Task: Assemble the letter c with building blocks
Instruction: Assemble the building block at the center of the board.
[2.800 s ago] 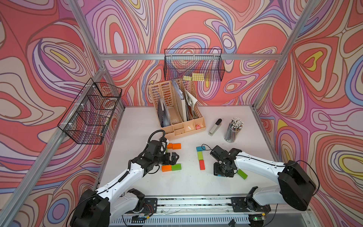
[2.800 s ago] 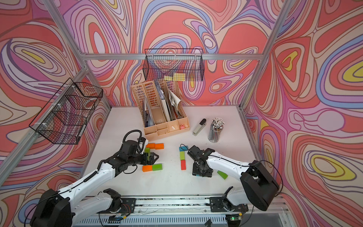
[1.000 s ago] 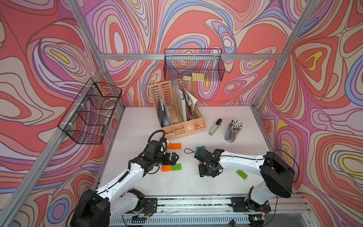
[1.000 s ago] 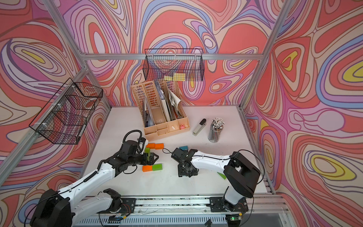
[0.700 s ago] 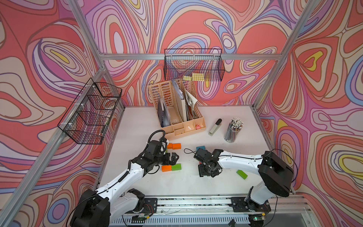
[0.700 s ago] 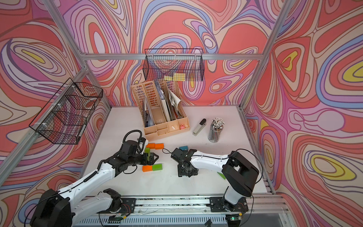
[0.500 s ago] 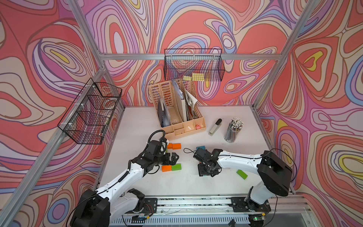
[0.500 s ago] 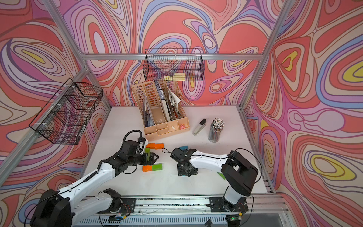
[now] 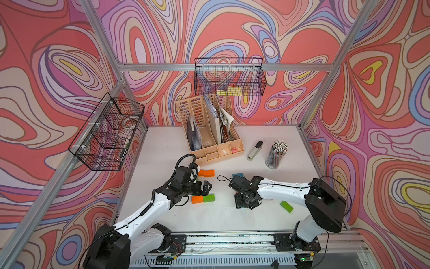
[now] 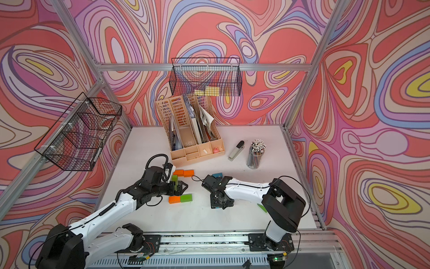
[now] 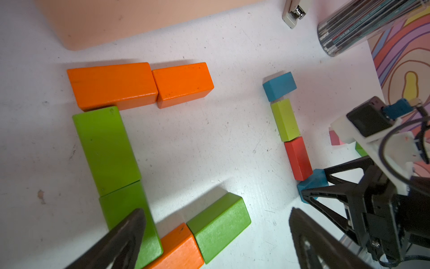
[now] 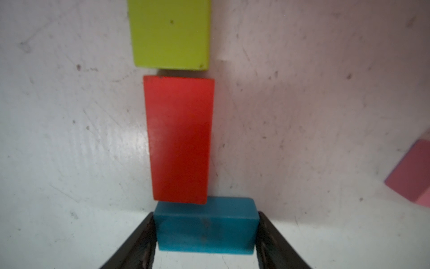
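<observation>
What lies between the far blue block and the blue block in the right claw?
A yellow-green block, then a red block reaching the held blue block, in one line; the left wrist view shows it.

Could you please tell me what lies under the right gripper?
A blue block sits clamped between the right gripper's jaws, touching the end of a red block. In both top views the gripper hides nearly all of both blocks.

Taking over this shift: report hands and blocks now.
Left hand open above the orange-and-green blocks. Right hand shut on blue block, crosswise against red block's end. Pink block aside, not blocking.
</observation>
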You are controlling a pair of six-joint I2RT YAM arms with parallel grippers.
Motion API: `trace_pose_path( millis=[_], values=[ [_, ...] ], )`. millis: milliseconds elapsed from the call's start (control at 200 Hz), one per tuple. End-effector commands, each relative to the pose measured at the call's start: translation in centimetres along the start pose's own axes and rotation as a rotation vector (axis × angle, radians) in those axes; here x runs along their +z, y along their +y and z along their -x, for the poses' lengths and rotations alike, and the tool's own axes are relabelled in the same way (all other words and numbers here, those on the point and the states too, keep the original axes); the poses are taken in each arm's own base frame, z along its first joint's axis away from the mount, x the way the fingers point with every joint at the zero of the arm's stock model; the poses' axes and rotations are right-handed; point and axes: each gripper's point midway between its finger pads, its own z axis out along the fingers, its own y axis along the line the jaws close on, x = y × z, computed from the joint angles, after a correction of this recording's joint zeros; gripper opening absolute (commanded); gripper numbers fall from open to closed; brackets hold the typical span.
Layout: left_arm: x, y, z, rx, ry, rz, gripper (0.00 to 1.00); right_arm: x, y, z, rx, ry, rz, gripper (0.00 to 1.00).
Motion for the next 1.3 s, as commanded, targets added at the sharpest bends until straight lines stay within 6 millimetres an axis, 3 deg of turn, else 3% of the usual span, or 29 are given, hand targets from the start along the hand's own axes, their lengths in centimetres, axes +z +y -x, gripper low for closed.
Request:
trace_pose_path(
  millis=[0,1292],
  values=[
    [-0.21,-0.11,0.07,0.01,0.003,0.005,0.99,-0.31,0.47,0.84,-0.009,-0.031,-0.007,0.66],
    [-0.15,0.01,0.12,0.012,0.002,0.012,0.99,-0.35,0.4,1.41,-0.014,-0.05,-0.024,0.67]
  ],
)
